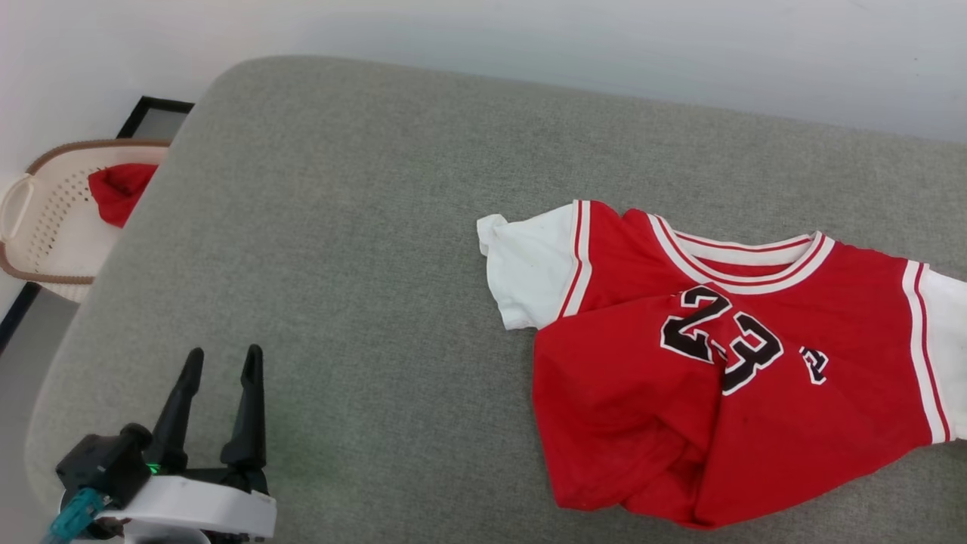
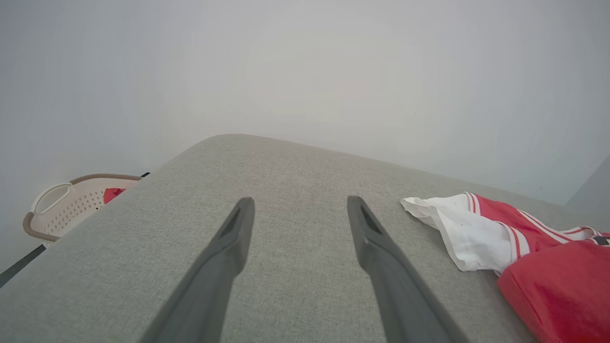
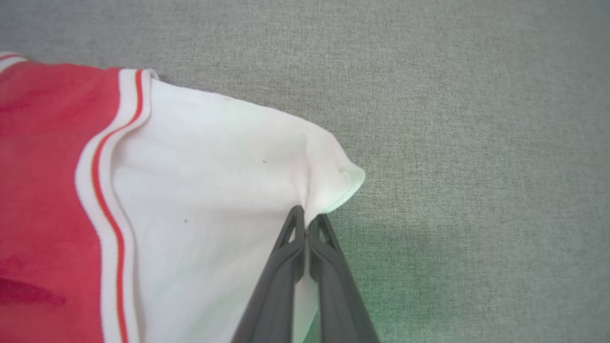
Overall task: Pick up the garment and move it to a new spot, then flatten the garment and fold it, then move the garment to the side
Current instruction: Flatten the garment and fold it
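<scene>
Right gripper [image 3: 307, 215] pinched the garment [image 1: 642, 408] by one white sleeve tip [image 3: 333, 186]. Left gripper [image 1: 225, 359], spread wide and empty, stood well left of the other sleeve [image 1: 529, 268].

- garment [image 1: 642, 393]: rt-hand sleeve cut off by head view's rt edge; lettering beside the 23 mostly lost in folds.
- basket [image 1: 45, 227] & red cloth [image 1: 117, 189]: partly hidden behind grey pad [image 1: 340, 264].

a grey fabric-covered surface [image 1: 363, 227] with a rounded corner is carrying the red-and-white garment [image 1: 619, 378], which is lying rumpled toward its right side, number 23 facing up, lower half bunched.
</scene>
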